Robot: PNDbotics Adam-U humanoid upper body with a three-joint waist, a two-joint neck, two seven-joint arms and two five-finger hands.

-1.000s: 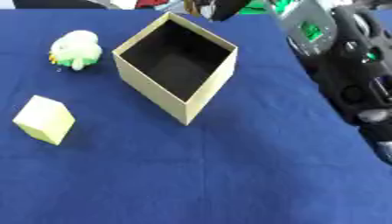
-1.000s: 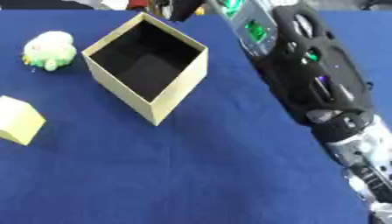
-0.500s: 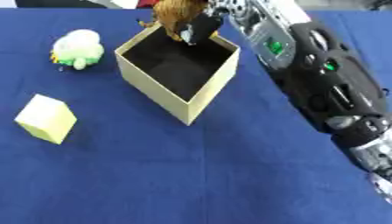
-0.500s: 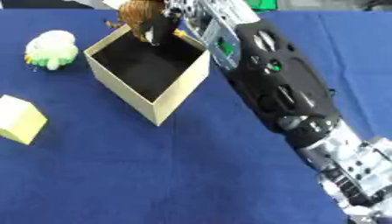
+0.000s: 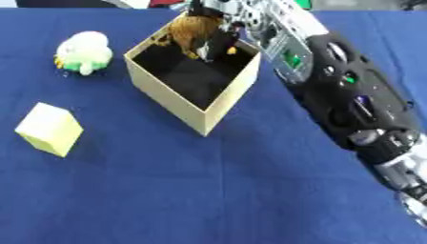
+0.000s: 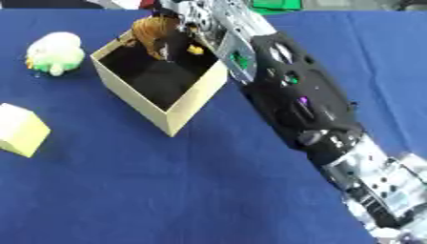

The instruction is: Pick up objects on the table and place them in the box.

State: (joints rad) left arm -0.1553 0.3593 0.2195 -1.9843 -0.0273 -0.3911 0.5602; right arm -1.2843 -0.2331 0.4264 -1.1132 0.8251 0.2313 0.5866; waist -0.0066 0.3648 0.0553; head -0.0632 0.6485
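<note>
Holding a brown furry toy [image 5: 190, 32] over the open box [image 5: 218, 101], my right hand [image 5: 223, 34] is curled round it. Next I need to release it inside; a green-and-white plush [image 5: 83, 52] and yellow block [image 5: 50, 128] wait on the desk [image 5: 208, 190].

A deep blue cloth [image 5: 167, 190] covers the bench from edge to edge and fills nearly all of both views. The fabric lies flat and smooth, with soft shadows under whatever stands on it. The light is even and comes from above. Along the far edge a thin strip of the room shows: a dark patch at the far left, something pale beside it, and a green shape [image 6: 279, 5] near the middle.
</note>
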